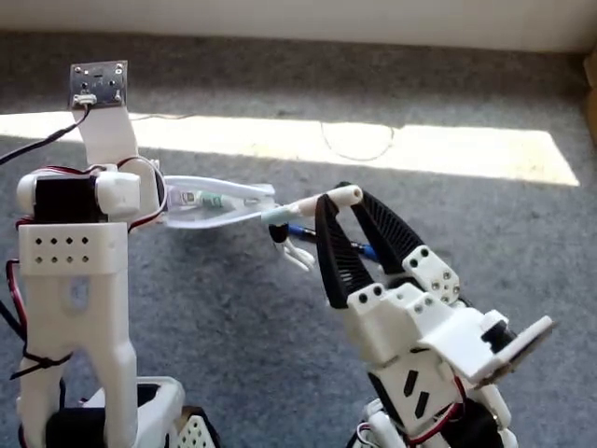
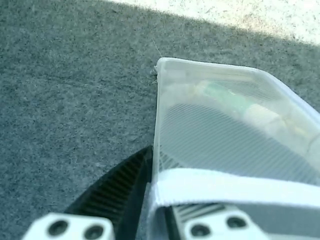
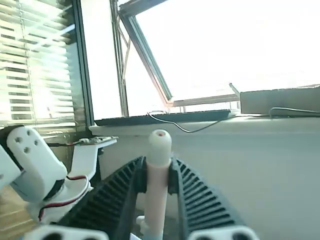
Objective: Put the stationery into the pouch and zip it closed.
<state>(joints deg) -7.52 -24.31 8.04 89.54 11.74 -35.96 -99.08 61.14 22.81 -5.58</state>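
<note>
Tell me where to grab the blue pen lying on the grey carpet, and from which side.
Take the blue pen by the bare barrel showing beside the right gripper, which is shut on the white pen. It lies flat on the carpet, so probably come down from above, fingers across its thin length.

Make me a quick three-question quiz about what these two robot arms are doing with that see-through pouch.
1. True or false: the left gripper is shut on one end of the clear pouch.
2. What does the right gripper hold? A) a white pen B) scissors C) a ruler
3. What colour is the loose pen lying on the grey carpet under the right gripper?

Key: 1 true; 2 A; 3 blue.
</note>
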